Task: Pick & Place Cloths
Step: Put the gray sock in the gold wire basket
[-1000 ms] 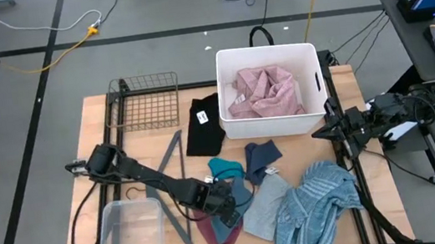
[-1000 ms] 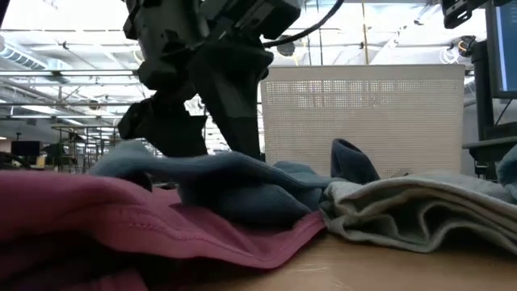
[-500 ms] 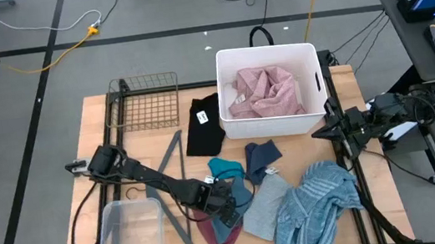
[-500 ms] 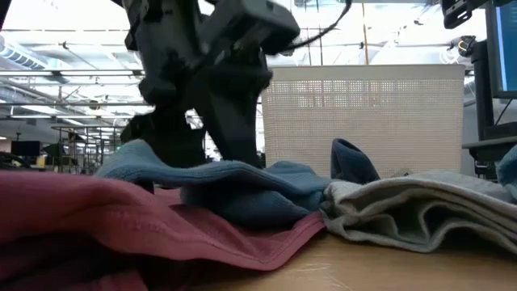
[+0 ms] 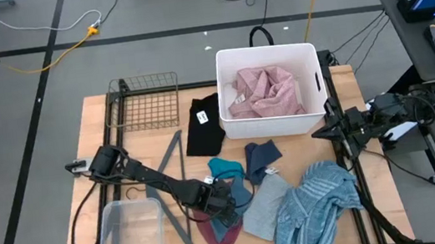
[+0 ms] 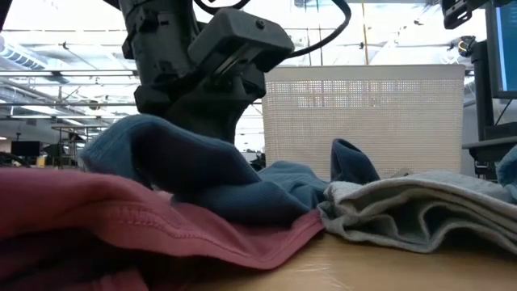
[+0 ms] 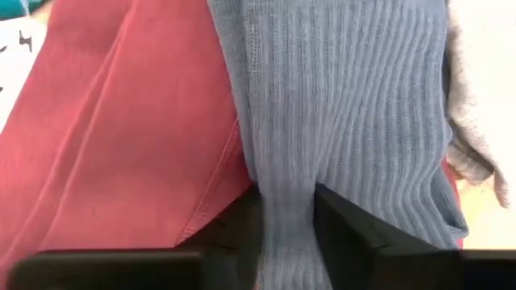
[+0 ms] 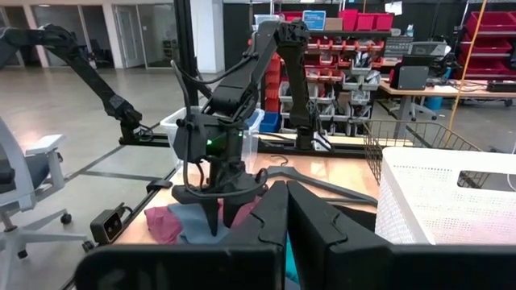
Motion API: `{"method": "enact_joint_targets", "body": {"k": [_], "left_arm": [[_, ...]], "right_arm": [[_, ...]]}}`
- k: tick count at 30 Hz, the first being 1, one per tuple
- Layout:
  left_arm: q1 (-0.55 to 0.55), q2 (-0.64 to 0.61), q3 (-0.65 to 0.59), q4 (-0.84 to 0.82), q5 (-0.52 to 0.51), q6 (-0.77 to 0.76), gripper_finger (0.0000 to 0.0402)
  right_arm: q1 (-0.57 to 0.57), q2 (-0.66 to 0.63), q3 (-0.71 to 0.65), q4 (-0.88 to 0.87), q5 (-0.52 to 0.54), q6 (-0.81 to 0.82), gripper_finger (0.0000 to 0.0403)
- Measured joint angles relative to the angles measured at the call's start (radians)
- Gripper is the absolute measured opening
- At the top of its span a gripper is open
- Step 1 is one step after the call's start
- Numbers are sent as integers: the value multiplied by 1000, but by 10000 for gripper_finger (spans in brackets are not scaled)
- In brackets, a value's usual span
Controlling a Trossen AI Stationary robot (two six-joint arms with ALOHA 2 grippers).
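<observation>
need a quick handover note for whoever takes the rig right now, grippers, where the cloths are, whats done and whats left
Left gripper: down near the table's front edge, closing on a fold of the slate-blue cloth, which lies over the maroon cloth.
Right gripper: shut, empty, parked above the table's right side.
Done: pink cloth is in the white bin.
Left: black cloth lies beside the bin; dark blue cloth, pale grey-blue cloth and blue striped cloth lie on the table's front right.
Also on the table: wire basket, clear tub, grey hanger.
</observation>
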Motion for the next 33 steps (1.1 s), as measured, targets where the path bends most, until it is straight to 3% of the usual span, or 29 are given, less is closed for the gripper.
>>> {"method": "enact_joint_targets", "body": {"k": [9,17,33], "left_arm": [[0,-1,15,3,50,-2,8],[1,-1,40,-1,45,-2,41],[5,-2,76,0,22,21,51]], "right_arm": [[0,0,0,0,0,18,0],[0,0,0,0,0,18,0],[0,0,0,0,0,18,0]]}}
